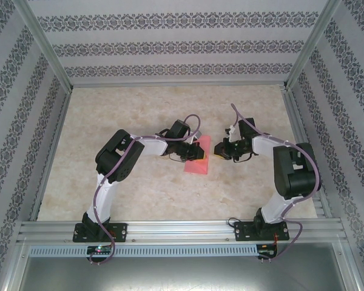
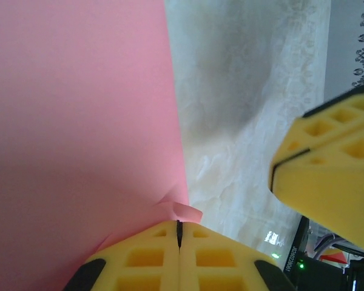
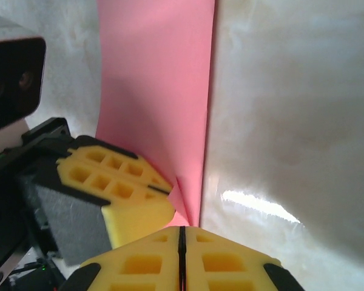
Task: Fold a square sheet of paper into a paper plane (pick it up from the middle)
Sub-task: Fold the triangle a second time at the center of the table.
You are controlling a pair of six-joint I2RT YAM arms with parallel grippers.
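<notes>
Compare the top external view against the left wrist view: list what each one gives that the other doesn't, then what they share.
Top external: the whole left arm and right arm, plus the patterned walls around the workspace. Left wrist: a close look at the left hand, fingers shut together, with a small curled corner of paper at its tips. Shared: the pink sheet, the marbled table, the right hand and the left hand itself.

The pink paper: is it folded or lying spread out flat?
Probably folded: from above the pink paper looks narrower than square, with a crease-like long edge. Separate layers: cannot tell.
</notes>
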